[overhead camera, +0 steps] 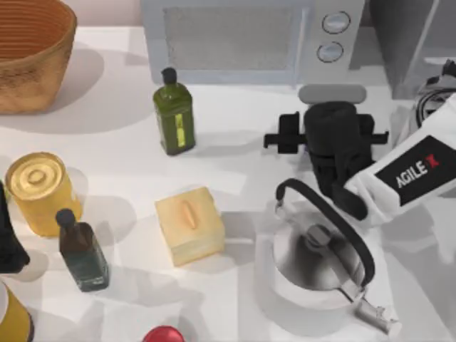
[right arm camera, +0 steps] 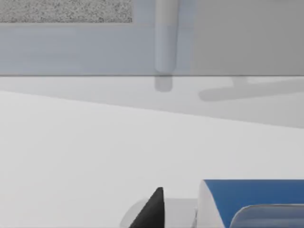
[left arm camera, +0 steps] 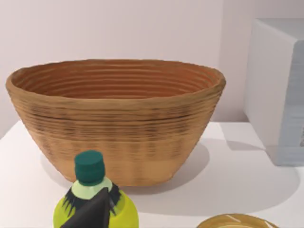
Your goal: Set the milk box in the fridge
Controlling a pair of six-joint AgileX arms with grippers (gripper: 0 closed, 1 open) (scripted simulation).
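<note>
Right gripper [overhead camera: 331,128] hovers just before the microwave [overhead camera: 228,43], left of the fridge [overhead camera: 413,43]; whether it is spread or closed cannot be told; the milk box [right arm camera: 251,202] stands on the table close beneath it, blue top up; far left sits a basket [overhead camera: 28,60]; left gripper [left arm camera: 90,216] is parked near left, its state unclear; a yellow block [overhead camera: 189,224] lies mid-table; a kettle [overhead camera: 320,274] stands near right.
</note>
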